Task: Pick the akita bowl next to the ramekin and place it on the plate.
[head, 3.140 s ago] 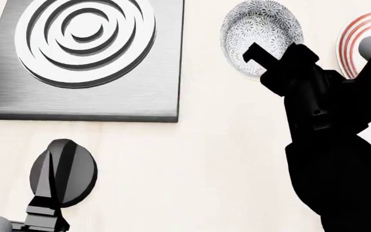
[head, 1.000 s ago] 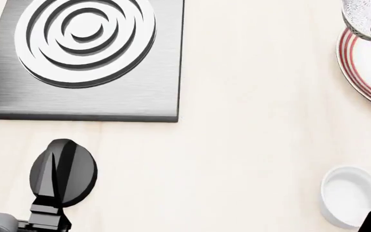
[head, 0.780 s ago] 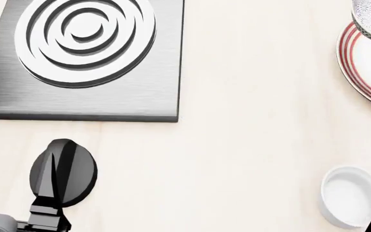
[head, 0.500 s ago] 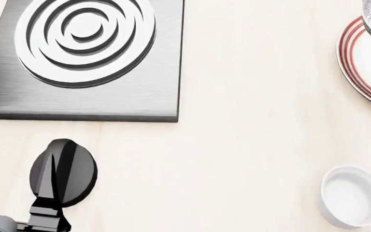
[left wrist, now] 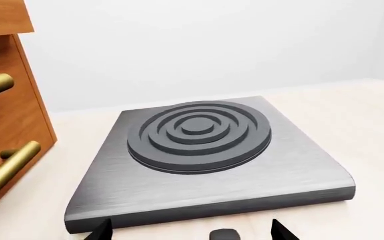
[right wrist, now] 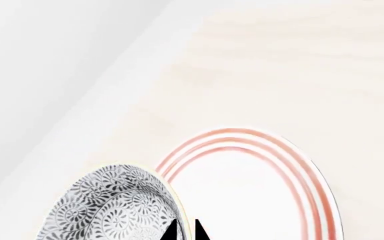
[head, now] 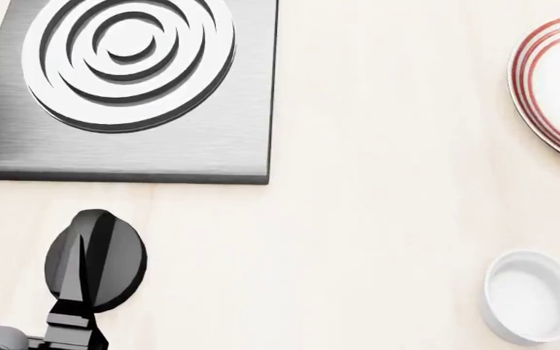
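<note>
The right gripper [right wrist: 184,231], pinched shut on the akita bowl [right wrist: 115,207] rim, holds it over the plate [right wrist: 259,190] edge, where an off-centre release could tip it off.

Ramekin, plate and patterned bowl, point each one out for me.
ramekin [head: 531,295], head view, pale inside floor.
plate [right wrist: 245,187], right wrist view, white centre.
akita bowl [right wrist: 115,210], right wrist view, patterned inner wall.
</note>
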